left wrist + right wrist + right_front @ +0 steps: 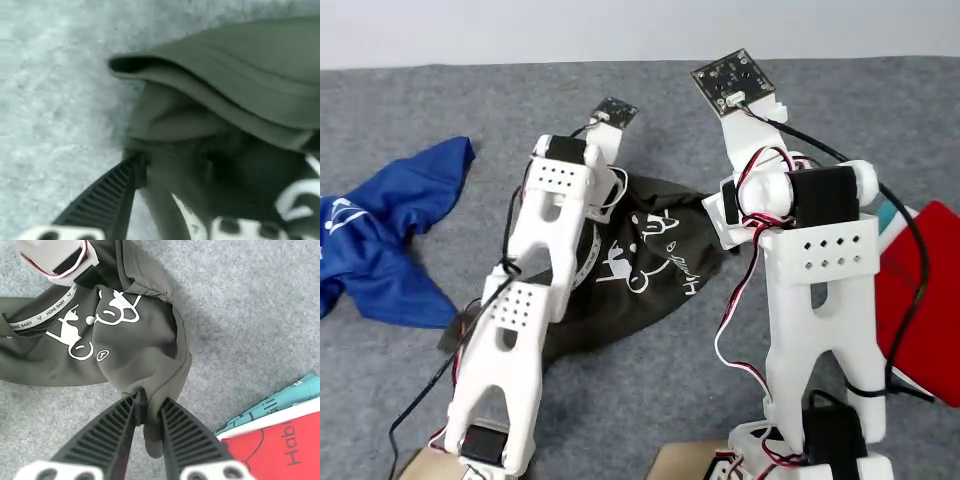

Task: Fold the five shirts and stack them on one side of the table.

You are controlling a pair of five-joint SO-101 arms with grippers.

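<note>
Bare table [480, 220] separates blue shirt [390, 240] from dark shirt [650, 265]; red shirt [920, 300] lies beyond.

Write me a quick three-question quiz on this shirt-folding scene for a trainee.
1. True or false: the right gripper is shut on the dark shirt.
2. Fill in: the edge of a ____ shirt peeks out beside the red shirt.
3. Which shirt lies unfolded, away from both grippers? A) dark shirt B) blue shirt C) red shirt

Key: 1 true; 2 teal shirt; 3 B.
</note>
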